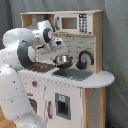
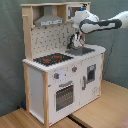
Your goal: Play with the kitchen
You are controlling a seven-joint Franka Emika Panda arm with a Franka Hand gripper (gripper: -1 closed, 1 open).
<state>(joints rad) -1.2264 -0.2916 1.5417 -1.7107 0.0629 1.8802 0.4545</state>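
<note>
White arm stretched forward, wrist bent downward, hand (image 2: 77,39) low, its state unclear.

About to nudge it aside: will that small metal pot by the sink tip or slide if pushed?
The metal pot looks shiny and smooth, so it probably slides easily. It seems wide for its height, so tipping looks unlikely. Small and apparently thin-walled, it's likely light.
</note>
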